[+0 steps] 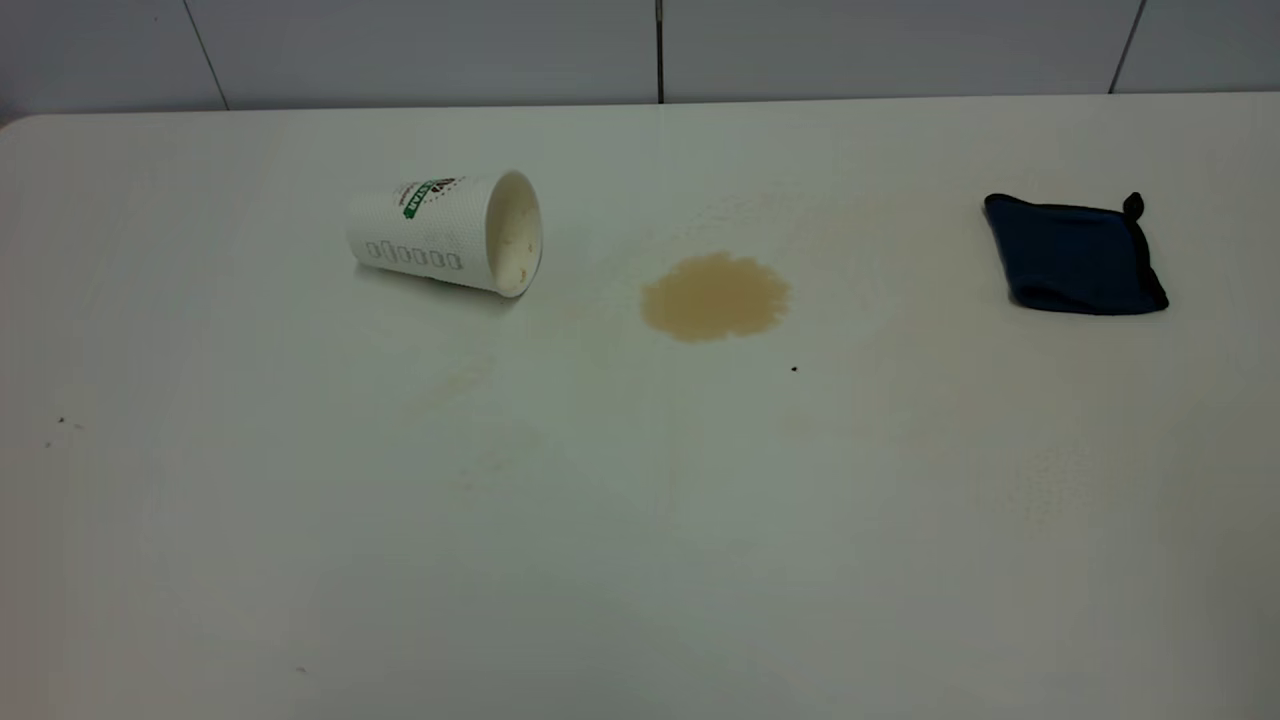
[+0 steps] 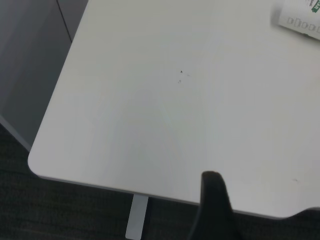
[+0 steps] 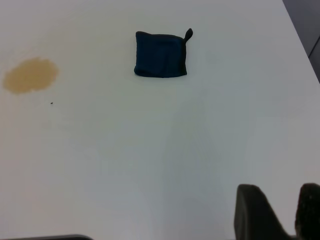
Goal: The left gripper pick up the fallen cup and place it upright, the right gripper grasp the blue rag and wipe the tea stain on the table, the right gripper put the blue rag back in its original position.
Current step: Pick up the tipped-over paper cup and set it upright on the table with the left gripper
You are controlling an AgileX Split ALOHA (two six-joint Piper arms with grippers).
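The cup [image 1: 445,232] lies on its side on the table [image 1: 640,560] at the back left, mouth toward the tea stain [image 1: 715,295], a roundish tan blot in the middle. The blue rag [image 1: 1075,255] lies flat at the back right, its loop at the far right corner. Neither gripper shows in the exterior view. In the left wrist view my left gripper [image 2: 262,195] is open and empty above the table's near left corner, with part of the cup [image 2: 300,17] far off. In the right wrist view my right gripper [image 3: 279,187] is open and empty, well short of the rag [image 3: 160,55] and stain [image 3: 31,75].
A tiny dark speck [image 1: 794,369] lies just in front of the stain, and a few more specks [image 1: 60,422] lie at the left. A tiled wall runs behind the table. The table's left edge and rounded corner [image 2: 37,167] show below the left gripper.
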